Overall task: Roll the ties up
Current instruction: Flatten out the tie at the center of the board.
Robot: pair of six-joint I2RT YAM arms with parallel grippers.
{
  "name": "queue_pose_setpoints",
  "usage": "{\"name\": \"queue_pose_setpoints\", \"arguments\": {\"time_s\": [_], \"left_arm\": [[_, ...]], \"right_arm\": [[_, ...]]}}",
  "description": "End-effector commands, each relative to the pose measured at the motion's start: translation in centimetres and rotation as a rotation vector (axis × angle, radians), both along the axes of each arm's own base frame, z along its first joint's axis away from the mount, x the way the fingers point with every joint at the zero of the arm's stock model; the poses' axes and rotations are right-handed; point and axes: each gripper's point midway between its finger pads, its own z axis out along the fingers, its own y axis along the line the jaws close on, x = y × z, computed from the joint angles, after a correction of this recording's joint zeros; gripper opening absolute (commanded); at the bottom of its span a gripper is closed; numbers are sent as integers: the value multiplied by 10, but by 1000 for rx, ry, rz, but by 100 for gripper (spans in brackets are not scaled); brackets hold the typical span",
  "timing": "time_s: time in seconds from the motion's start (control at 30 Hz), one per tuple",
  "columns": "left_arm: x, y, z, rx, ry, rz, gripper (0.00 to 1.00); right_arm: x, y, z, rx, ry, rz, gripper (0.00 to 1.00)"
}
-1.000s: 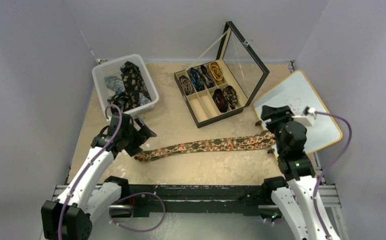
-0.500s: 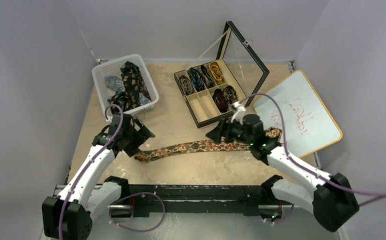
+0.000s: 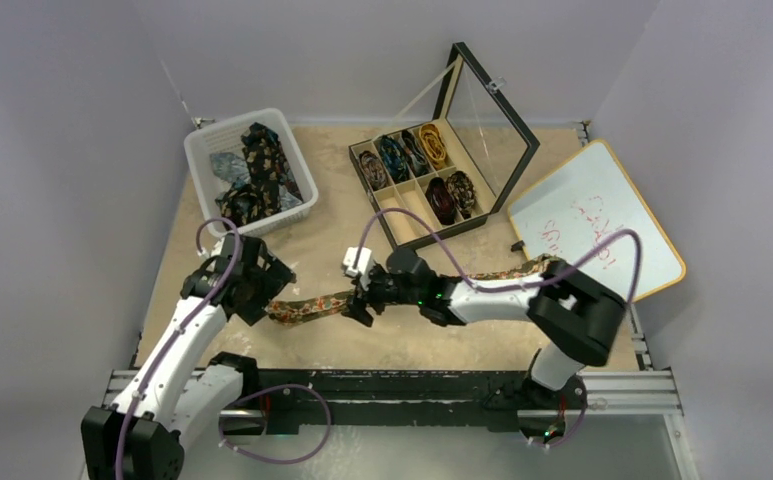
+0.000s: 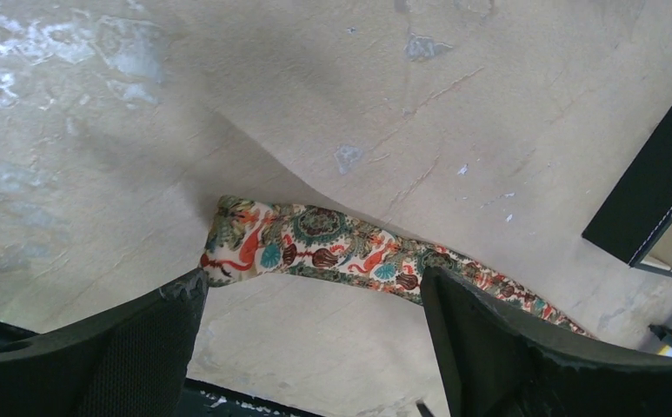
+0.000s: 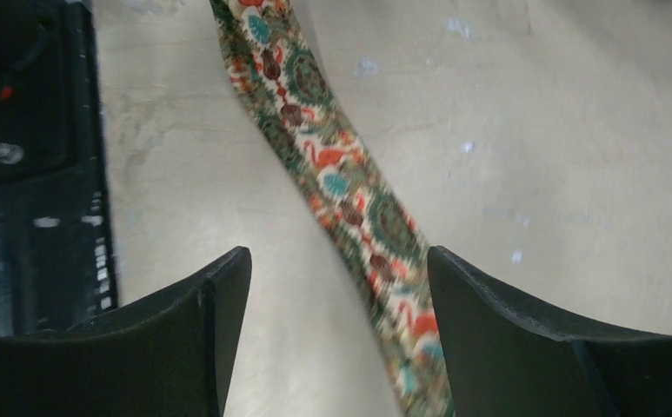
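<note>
A long tan-orange paisley tie lies flat across the table, from near my left gripper to the whiteboard. My left gripper is open and empty, hovering over the tie's left end, which lies just beyond the fingertips in the left wrist view. My right gripper is open and low over the tie a little right of that end. In the right wrist view the tie runs between the open fingers, close to the right finger. Several rolled ties sit in the compartment box.
A white basket with several loose dark ties stands at the back left. A black compartment box with its glass lid raised stands at the back centre. A whiteboard lies at the right. The black frame rail runs along the near edge.
My right arm has swung from the tie's right end, by the whiteboard, leftward along the tie to near its left end. My left gripper has shifted slightly toward the near edge.
</note>
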Motion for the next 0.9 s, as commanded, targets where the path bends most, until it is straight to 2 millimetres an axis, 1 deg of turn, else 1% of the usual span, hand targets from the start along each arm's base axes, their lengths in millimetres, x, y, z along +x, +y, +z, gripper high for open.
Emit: {"name": "queue_pose_setpoints", "arguments": {"time_s": [0.0, 0.1, 0.17, 0.23, 0.27, 0.37, 0.43, 0.53, 0.63, 0.7, 0.77, 0.87], "left_arm": [[-3, 10, 15, 2, -27, 104, 91], [-6, 14, 21, 8, -41, 130, 91], [-8, 17, 24, 15, -52, 136, 91], [-9, 17, 27, 14, -58, 138, 91], [-10, 17, 27, 12, -57, 136, 91], [-10, 15, 26, 7, -50, 127, 91], [-10, 13, 23, 2, -42, 117, 91], [-12, 11, 17, -1, -14, 105, 91], [-10, 8, 16, -6, -8, 87, 91], [-9, 8, 13, -7, -5, 90, 91], [-7, 7, 9, -11, -4, 94, 91], [-1, 3, 6, -16, -22, 58, 91]], "right_arm": [[17, 47, 22, 44, -252, 202, 77], [14, 64, 7, 31, -251, 294, 79], [11, 70, -6, 8, -233, 340, 80], [15, 76, -19, -21, -228, 358, 80], [12, 78, -24, -27, -212, 379, 80], [2, 80, -37, -25, -162, 428, 80], [6, 79, -45, -42, -158, 412, 80], [4, 76, -60, -79, -142, 421, 80], [9, 77, -67, -101, -142, 417, 78], [13, 75, -71, -116, -132, 403, 74], [18, 69, -73, -120, -111, 375, 64], [32, 52, -69, -96, -108, 293, 52]]}}
